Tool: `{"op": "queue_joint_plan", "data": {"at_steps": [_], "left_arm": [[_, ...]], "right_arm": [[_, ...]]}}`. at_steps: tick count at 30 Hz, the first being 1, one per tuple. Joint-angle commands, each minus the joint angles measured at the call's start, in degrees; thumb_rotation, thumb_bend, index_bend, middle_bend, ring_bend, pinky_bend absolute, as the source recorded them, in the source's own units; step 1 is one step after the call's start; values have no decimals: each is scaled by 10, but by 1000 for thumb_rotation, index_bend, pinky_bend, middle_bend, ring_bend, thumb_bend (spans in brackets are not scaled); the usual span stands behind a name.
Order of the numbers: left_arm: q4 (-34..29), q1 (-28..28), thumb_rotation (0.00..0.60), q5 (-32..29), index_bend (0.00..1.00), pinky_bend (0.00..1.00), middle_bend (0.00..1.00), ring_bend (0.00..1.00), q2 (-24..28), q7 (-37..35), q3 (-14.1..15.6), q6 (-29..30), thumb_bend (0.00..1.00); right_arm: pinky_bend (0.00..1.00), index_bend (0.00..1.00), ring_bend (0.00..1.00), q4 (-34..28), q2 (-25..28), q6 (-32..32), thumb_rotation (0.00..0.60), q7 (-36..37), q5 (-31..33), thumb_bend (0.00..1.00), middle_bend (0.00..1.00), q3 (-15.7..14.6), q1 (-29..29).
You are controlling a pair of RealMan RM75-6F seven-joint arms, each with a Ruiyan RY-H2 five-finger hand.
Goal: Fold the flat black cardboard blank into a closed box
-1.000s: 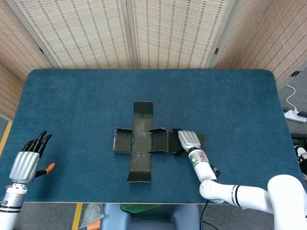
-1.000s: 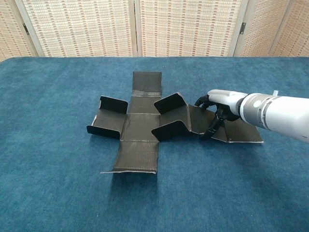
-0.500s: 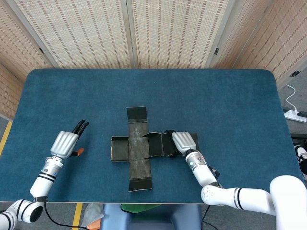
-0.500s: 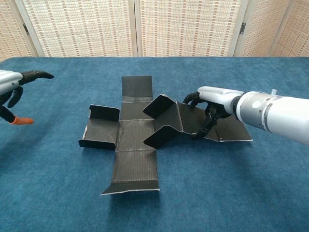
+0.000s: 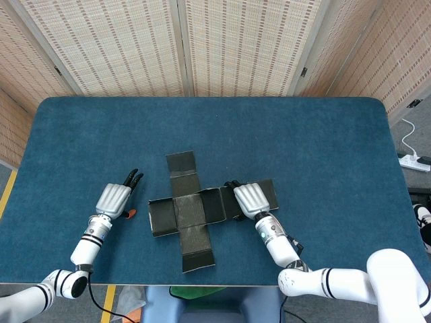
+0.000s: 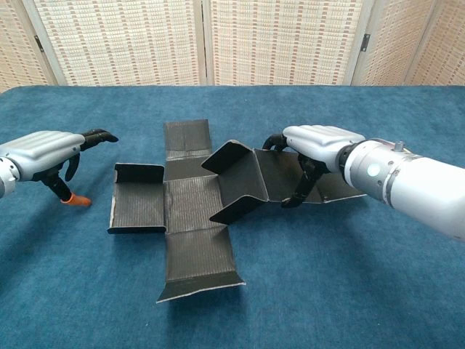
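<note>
The black cardboard blank (image 5: pixel 190 210) (image 6: pixel 190 207) lies cross-shaped in the middle of the blue table. Its right-side flaps stand partly raised, and the left panel has a low upturned wall. My right hand (image 5: pixel 250 200) (image 6: pixel 317 142) sits on the blank's right panel, fingers curled down around it, their tips on the cardboard. My left hand (image 5: pixel 115 198) (image 6: pixel 45 148) hovers just left of the blank, apart from it, with its fingers extended and nothing in it. An orange fingertip (image 6: pixel 75 200) of that hand touches the cloth.
The blue cloth table (image 5: pixel 310 134) stretches wide around the blank. Woven folding screens (image 5: pixel 229 47) stand behind the far edge. A white power strip (image 5: pixel 412 161) lies on the floor past the table's right edge.
The right hand has dragged the blank leftward and turned it slightly. The left hand has come in from the table's left edge to just beside the blank's left panel.
</note>
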Motion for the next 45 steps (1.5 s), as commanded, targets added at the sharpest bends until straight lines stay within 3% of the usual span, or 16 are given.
{"op": "queue_joint_plan", "data": {"at_steps": [1,11,21,30,37,45], "left_arm": [[7,-4,600,3,0,754,0,614,-15,-43,-1,4,193],[0,-15,600,13,0,756,0,598,-22,-131,5,-21,194],[-77,-16,600,66,0,761,0,579,26,-263,17,-2,194],[-118,-36,600,107,0,761,0,547,54,-291,29,5,192],[-124,-64,600,99,0,764,0,537,55,-299,27,-28,193],[-117,-96,600,108,0,778,0,526,68,-371,45,-87,194]], "right_arm": [[1000,457,728,8,-10,7,600,-10,-13,153,435,-3,-2],[1000,457,728,26,-27,12,600,-20,-34,153,436,-2,-5],[1000,457,729,36,-26,-14,600,-41,-22,153,436,14,3],[1000,457,729,8,12,-38,600,-108,-39,155,431,11,37],[1000,457,728,-11,46,-63,600,-168,-75,168,428,-10,71],[1000,457,733,6,73,-98,600,-156,-159,171,430,-28,99]]}}
